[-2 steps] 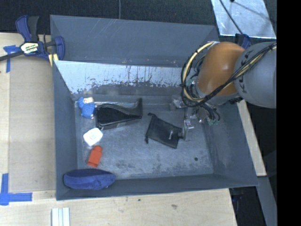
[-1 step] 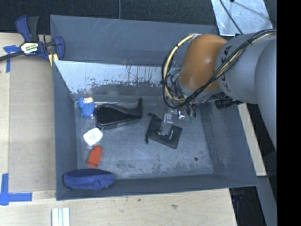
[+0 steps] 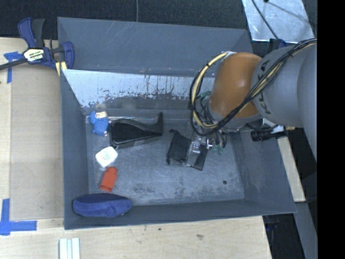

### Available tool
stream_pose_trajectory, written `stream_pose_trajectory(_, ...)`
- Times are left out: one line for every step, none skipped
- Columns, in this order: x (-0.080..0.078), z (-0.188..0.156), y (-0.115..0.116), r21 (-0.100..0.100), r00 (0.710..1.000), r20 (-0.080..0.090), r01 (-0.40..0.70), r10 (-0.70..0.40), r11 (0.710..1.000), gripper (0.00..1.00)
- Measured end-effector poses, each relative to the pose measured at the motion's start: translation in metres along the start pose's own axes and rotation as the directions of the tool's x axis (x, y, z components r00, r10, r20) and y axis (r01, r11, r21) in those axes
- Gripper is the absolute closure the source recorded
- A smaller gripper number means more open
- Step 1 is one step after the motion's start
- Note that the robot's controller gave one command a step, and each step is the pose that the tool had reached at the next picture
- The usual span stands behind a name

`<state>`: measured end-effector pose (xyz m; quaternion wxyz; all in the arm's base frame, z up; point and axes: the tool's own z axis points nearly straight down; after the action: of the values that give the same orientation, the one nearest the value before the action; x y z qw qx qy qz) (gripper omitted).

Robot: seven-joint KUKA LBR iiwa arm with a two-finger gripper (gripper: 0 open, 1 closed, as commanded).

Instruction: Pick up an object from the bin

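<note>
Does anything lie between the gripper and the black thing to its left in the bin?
Yes, a dark, flat object does. The gripper sits low near the middle, and part of that object and some bare bin floor lie between it and the black curved thing. The blue toy, white piece and orange cylinder lie farther left, out of that path.

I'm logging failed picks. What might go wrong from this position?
1. The gripper hangs over a dark, flat object near the middle of the bin. The black shoe-like object lies apart to its left, so closing here might grab the flat object instead.
2. The blue pouch lies against the near wall, where a grasp may scrape the metal.
</note>
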<state>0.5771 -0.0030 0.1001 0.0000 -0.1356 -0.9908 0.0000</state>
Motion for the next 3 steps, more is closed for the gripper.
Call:
stream_pose_trajectory(-0.0125,0.0307,-0.0168,0.001,0.995,-0.003,-0.099,0.099,0.995,0.0)
stream_pose_trajectory(-0.0131,0.0303,-0.0167,0.001,0.995,-0.002,-0.095,0.095,0.995,0.0)
stream_pose_trajectory(-0.0142,0.0291,-0.0168,0.0,0.995,0.001,-0.095,0.095,0.995,1.0)
